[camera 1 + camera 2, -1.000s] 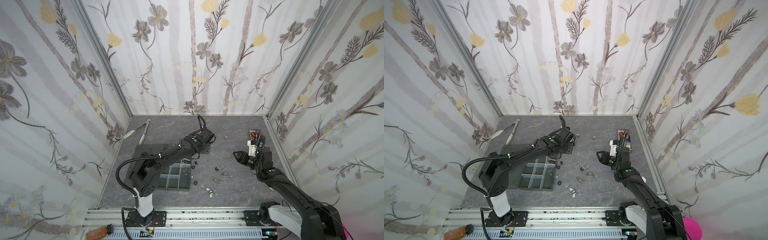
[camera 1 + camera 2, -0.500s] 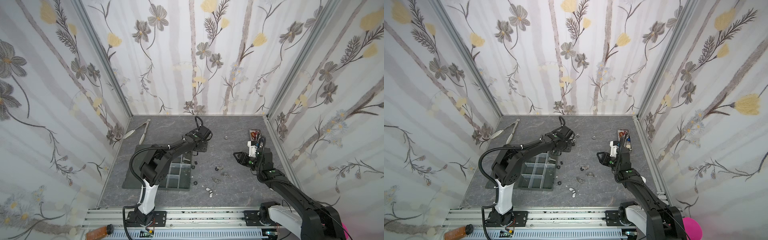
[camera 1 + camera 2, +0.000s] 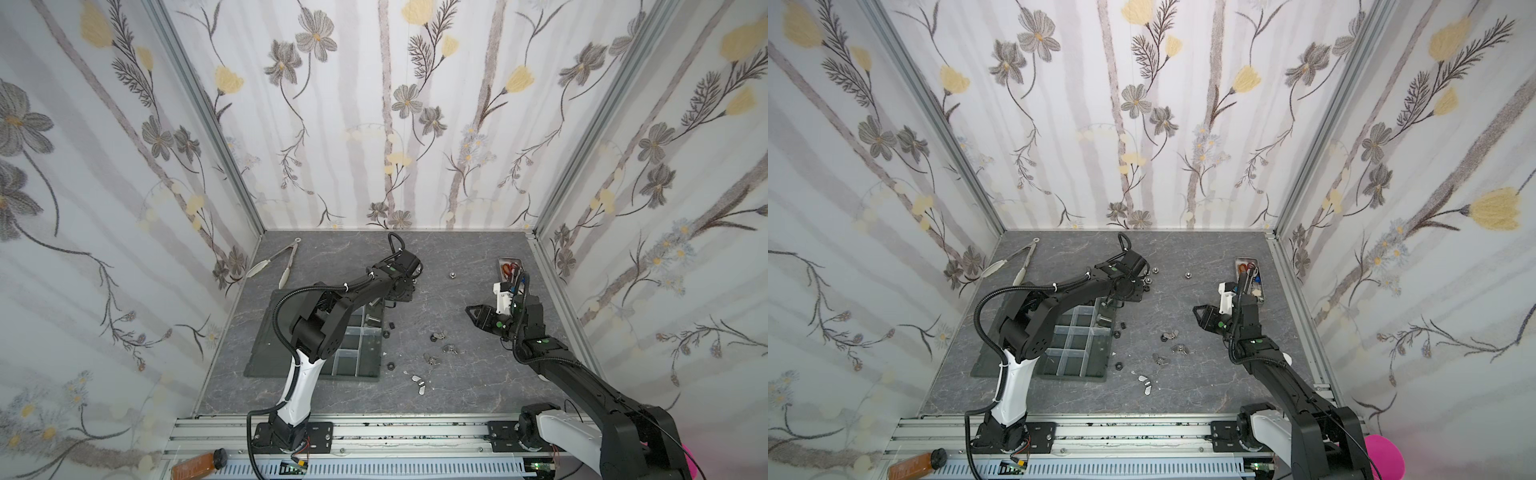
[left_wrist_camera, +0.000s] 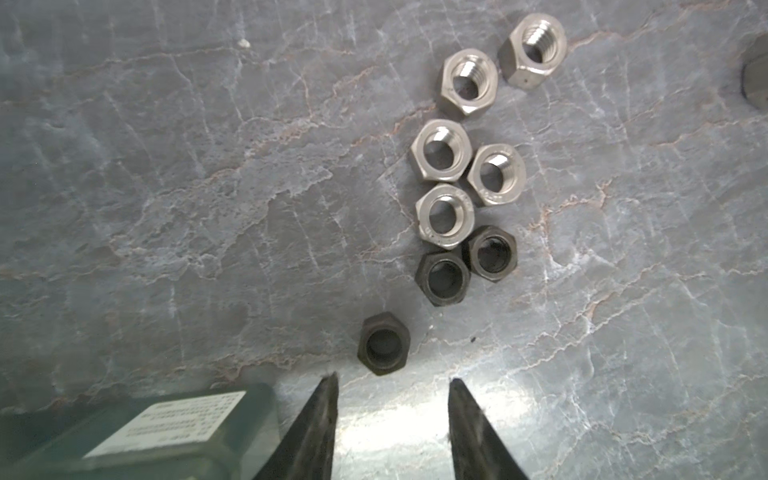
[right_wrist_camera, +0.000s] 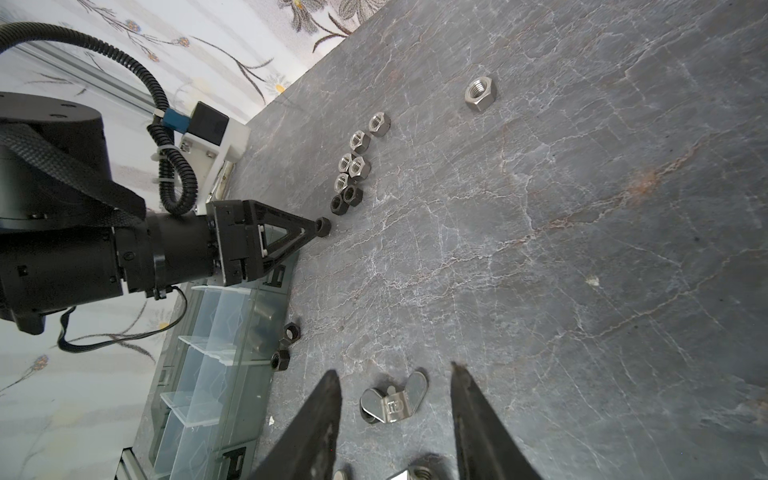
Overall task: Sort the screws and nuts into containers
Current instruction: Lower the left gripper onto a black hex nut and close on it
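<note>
1. Starting at the front edge: the aluminium rail [image 3: 395, 432] carries both arm bases, and an amber bottle [image 3: 195, 467] lies at its left end. Only the top views catch these.
2. Just past the rail, right of centre, the wing nuts [image 3: 430, 358] lie scattered on the grey table [image 3: 478, 395]. There's open room all around them.
3. Left of centre sits the organiser tray [image 3: 984, 353] with its clear-walled cells [image 3: 1077, 336]. A silver bolt-like piece [image 3: 1102, 321] lies in the far right cell, too small to name surely. The right wrist view sharply shows two black nuts [image 5: 292, 331] just outside the tray's right wall, mere dots from above.
4. The right gripper [image 5: 395, 370] has its fingers partway apart and holds nothing. Its own camera frames one wing nut [image 5: 392, 399] lying on the table between them. Whether the tips touch the table, I cannot tell.
5. The left gripper [image 4: 392, 380] reaches past the tray's far right corner, jaws partway apart and empty. A lone black nut [image 4: 384, 349] sits just beyond the tips, nearer one finger. The right wrist view puts a tip right at it.
6. Beyond that, the left wrist view shows a touching pair of black nuts [image 4: 444, 277], then five silver hex nuts [image 4: 441, 150] strung out in a line. In a top view only a couple peek out beside the wrist [image 3: 1153, 271].
7. A single silver nut [image 3: 451, 274] lies well apart from the rest, in the wide bare strip between the arms.
8. At the far edges, the tongs [image 3: 286, 257] lie near the left wall. The scissors tray [image 3: 510, 268] hugs the right wall, close behind the right wrist, so it's tight there.
</note>
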`<state>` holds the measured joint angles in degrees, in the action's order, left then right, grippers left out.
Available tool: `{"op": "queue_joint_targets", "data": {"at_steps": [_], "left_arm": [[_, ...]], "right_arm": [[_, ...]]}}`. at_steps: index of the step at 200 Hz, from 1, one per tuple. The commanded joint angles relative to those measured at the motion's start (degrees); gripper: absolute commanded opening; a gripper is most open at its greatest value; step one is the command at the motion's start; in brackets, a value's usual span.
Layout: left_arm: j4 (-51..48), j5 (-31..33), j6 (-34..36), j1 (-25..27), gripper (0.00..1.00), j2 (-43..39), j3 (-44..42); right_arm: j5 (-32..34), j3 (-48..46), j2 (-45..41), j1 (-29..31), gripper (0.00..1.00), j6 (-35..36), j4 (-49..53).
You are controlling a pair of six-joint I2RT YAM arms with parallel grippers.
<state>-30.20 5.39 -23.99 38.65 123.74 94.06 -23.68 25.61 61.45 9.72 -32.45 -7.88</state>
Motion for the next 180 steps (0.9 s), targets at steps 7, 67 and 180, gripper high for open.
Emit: {"op": "queue_joint_targets", "data": {"at_steps": [7, 67, 180], "left_arm": [[-1.10, 0.98, 0.26, -0.16, 0.43, 1.83, 2.16], [-2.44, 2.91, 0.26, -0.16, 0.40, 3.85, 3.59], [-2.21, 3.19, -0.04, -0.16, 0.30, 6.60, 5.35]], "right_arm": [[-0.30, 0.52, 0.17, -0.05, 0.45, 0.73, -0.83], [-0.61, 0.84, 0.18, -0.31, 0.45, 0.94, -0.73], [-0.88, 0.61, -1.01, -0.44, 0.44, 0.98, 0.23]]}}
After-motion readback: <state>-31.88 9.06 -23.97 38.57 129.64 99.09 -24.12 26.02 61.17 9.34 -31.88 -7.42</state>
